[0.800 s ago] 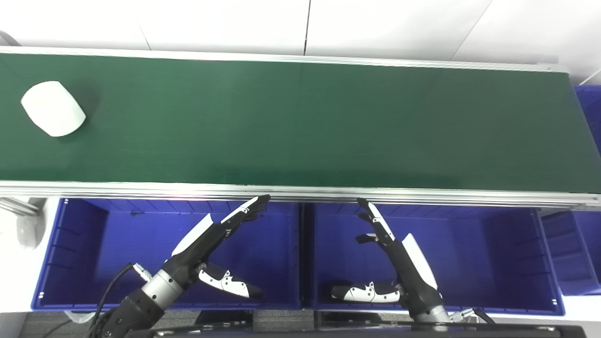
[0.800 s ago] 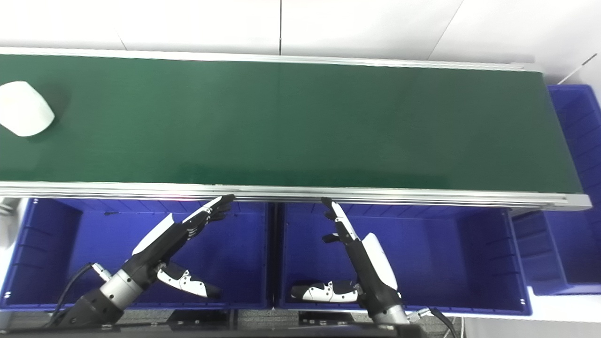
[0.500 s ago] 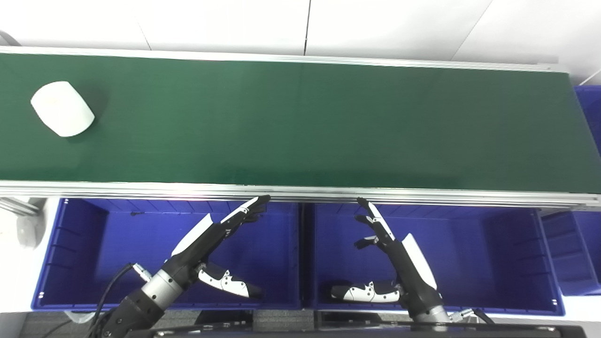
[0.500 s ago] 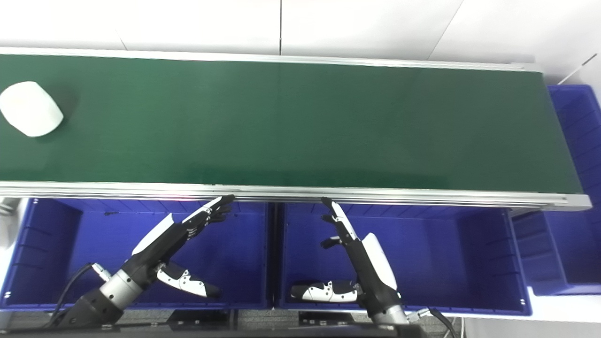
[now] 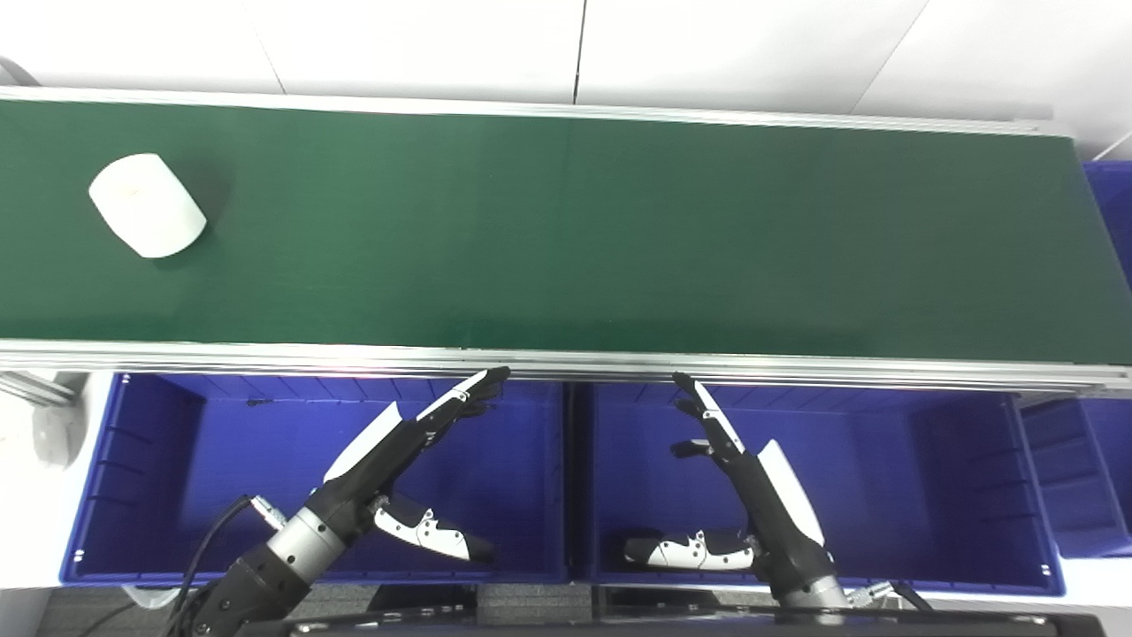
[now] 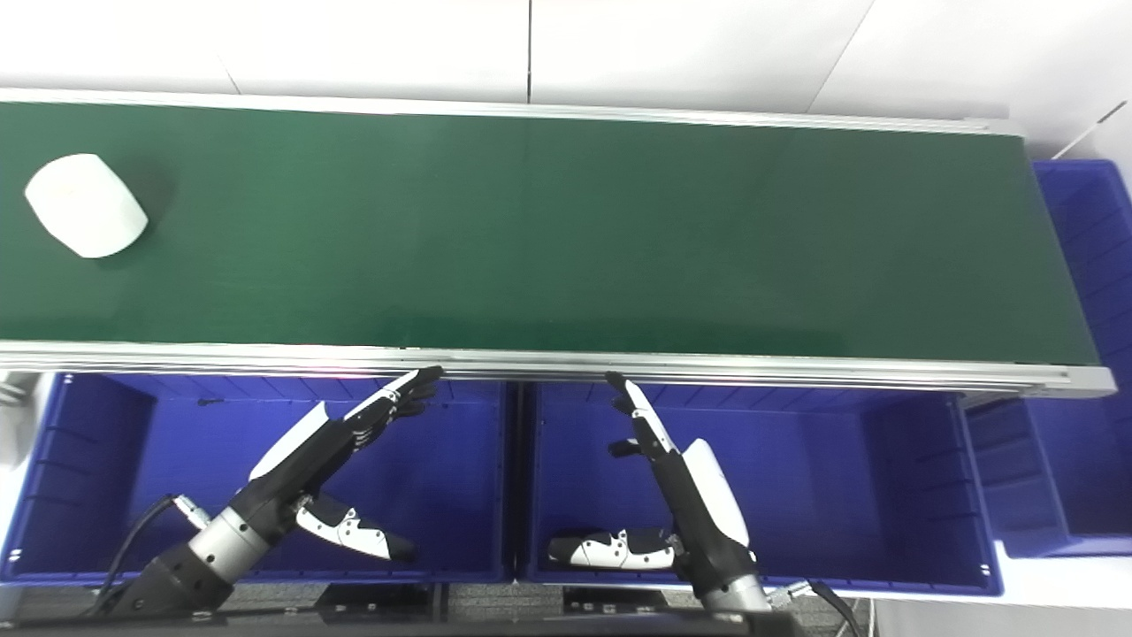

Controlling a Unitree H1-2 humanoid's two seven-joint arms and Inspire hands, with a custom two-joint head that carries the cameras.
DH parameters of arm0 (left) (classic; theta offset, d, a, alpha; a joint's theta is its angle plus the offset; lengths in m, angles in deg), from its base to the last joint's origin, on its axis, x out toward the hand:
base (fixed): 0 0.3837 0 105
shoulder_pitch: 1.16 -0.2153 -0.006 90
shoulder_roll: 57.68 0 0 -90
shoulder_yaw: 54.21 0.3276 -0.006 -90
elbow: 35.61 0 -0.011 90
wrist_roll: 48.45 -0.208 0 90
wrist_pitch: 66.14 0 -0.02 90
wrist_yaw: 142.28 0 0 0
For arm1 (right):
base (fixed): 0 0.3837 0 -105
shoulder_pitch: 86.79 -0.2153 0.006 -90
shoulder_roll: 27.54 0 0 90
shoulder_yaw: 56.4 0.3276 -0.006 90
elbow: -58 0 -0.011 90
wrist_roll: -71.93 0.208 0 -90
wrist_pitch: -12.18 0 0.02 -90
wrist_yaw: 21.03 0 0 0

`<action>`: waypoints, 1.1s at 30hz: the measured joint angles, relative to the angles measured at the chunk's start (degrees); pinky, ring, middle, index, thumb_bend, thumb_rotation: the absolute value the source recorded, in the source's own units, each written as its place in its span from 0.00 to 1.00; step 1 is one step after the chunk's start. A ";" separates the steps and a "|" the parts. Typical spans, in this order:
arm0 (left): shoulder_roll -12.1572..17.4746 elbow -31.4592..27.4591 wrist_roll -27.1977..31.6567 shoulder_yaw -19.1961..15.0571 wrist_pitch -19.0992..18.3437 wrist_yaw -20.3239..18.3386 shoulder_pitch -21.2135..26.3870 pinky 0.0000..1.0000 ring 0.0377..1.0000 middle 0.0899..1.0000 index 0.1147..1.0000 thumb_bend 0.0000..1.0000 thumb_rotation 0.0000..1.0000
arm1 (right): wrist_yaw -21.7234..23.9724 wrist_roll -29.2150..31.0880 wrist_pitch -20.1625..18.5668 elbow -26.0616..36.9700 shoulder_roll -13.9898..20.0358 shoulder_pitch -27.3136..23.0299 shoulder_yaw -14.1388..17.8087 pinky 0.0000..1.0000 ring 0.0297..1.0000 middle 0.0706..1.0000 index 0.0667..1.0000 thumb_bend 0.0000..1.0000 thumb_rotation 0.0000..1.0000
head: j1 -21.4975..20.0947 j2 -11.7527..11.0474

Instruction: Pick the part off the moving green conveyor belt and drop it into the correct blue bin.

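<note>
Both my hands hang spread and empty over the blue bins, fingers stretched toward the belt rail.

Left hand (image 5: 402,460) hovers above the left blue bin (image 5: 141,478), right hand (image 5: 752,482) above the middle blue bin (image 5: 937,478); neither bin shows anything inside but bare floor. A third blue bin (image 6: 1083,354) sits at the far right, only partly in view. Well apart from both hands, the white part (image 5: 147,204) lies on the green conveyor belt (image 5: 619,230) near its left end.

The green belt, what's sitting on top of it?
Only one white part sits on the green belt, far at its left end. The rest of the belt's top is bare. Both hands hang below it, over the blue bins.
</note>
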 measured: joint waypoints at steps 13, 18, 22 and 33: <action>-2.67 5.84 -2.79 1.31 2.06 2.11 0.81 0.83 0.90 0.93 0.88 0.92 0.18 | -0.45 1.47 5.68 -7.75 1.27 -0.90 1.71 0.90 0.95 0.99 1.00 0.85 0.20 | 11.61 -10.98; -2.61 7.38 -3.10 2.01 2.11 2.95 1.31 0.79 0.88 0.92 0.87 0.93 0.20 | -0.55 1.48 6.34 -9.21 1.01 -1.46 1.73 0.86 0.91 0.99 1.00 0.86 0.20 | 11.35 -12.65; -2.54 8.25 -3.17 2.66 2.16 3.92 2.12 0.78 0.87 0.91 0.86 0.93 0.20 | -1.03 0.99 6.57 -10.47 0.48 -2.33 1.80 0.80 0.88 0.99 1.00 0.86 0.19 | 10.73 -14.59; -2.34 9.74 -3.00 3.54 2.20 6.47 3.29 0.75 0.84 0.88 0.83 0.93 0.22 | -2.67 1.49 7.85 -14.99 0.43 -4.72 0.90 0.80 0.90 0.98 0.99 0.86 0.20 | 10.91 -16.88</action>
